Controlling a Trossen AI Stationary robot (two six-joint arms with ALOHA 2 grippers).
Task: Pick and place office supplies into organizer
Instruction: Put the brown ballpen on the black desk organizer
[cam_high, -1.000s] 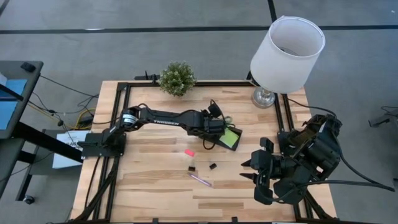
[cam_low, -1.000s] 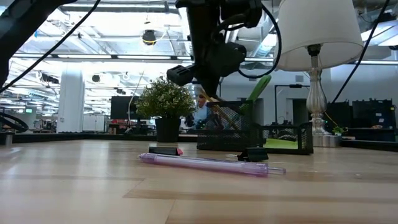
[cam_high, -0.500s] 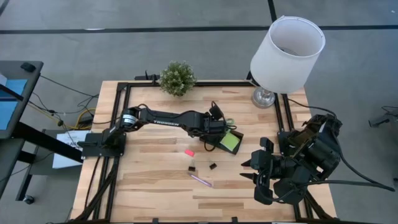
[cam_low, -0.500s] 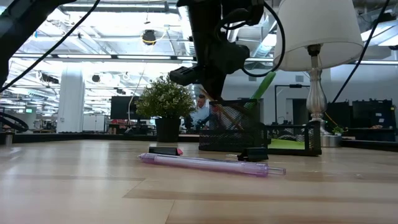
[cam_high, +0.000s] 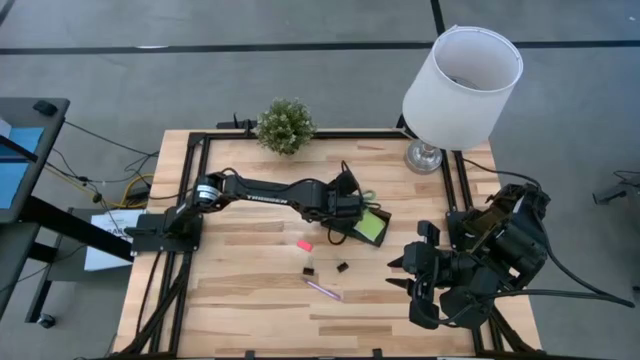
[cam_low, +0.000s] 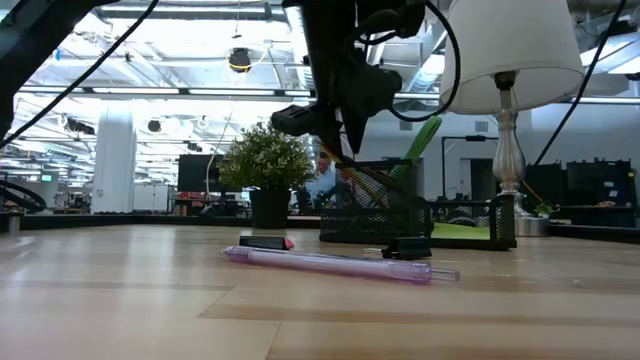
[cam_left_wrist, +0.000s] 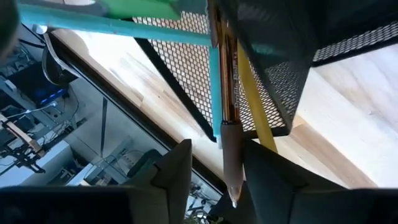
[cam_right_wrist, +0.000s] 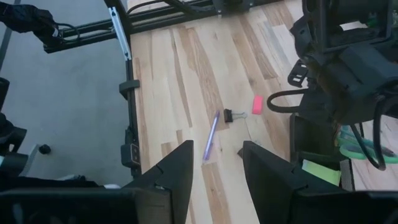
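Brown pen (cam_left_wrist: 229, 134) now stands in the organizer (cam_high: 362, 224) mesh cup beside the teal pen (cam_left_wrist: 214, 93) and yellow pencil (cam_left_wrist: 254, 109); the left gripper (cam_left_wrist: 217, 171), clamped on it a second ago, has spread its fingers and only straddles the pen's top end. So that item counts as placed (the organizer also shifted slightly as it went in). Remaining on the table: pink pen (cam_high: 323, 289), pink eraser (cam_high: 305, 245), two binder clips (cam_high: 341, 267); right gripper (cam_right_wrist: 214, 168) waits open near the right edge.
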